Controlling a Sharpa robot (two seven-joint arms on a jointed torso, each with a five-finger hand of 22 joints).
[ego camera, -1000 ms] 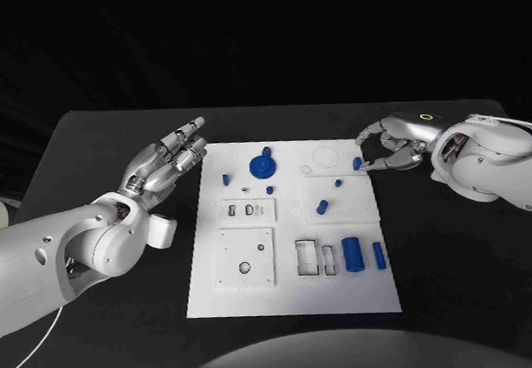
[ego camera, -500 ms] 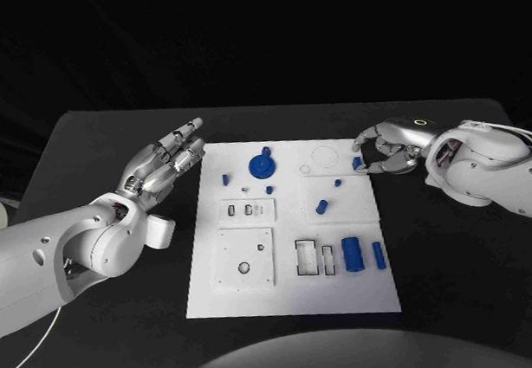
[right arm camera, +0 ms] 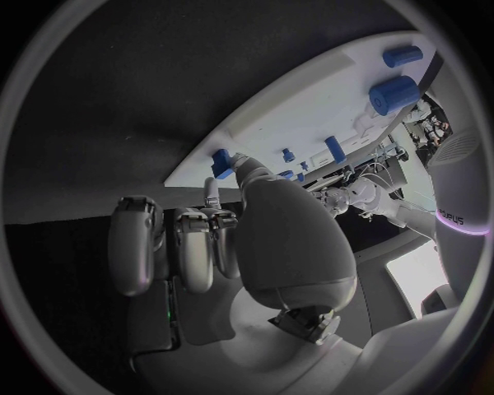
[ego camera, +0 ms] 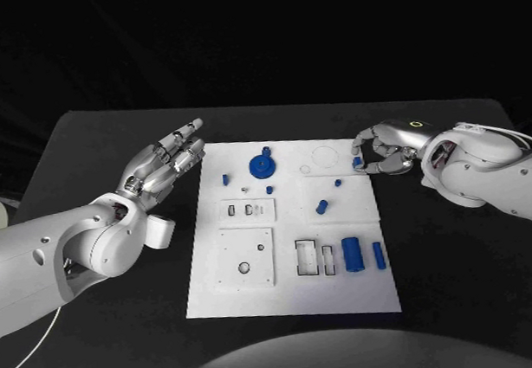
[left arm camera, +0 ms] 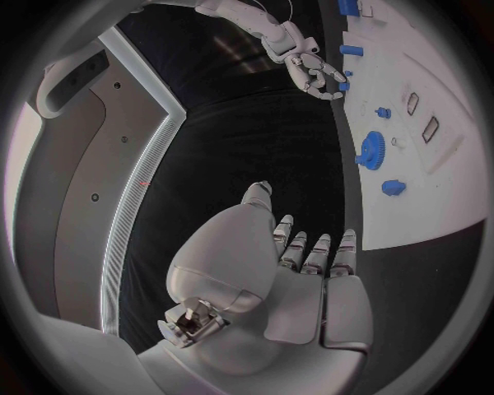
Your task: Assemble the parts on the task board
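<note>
early in assembly: right hand (ego camera: 382, 149) at the white task board's (ego camera: 295, 296) far right edge, fingertips on a small blue part (ego camera: 357, 163), grip unclear; left hand (ego camera: 164, 162) open, empty, beside the left edge; blue gear (ego camera: 262, 164) seated, cylinders (ego camera: 352, 254) and pegs loose.

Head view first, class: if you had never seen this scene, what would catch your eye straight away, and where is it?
The white task board stands out in the middle of the black table, dotted with small blue parts; the biggest draw is the blue gear near its far edge. At the board's far right edge, the right hand has its fingertips at a small blue part. The left hand hovers with fingers stretched out beside the board's far left corner.
</note>
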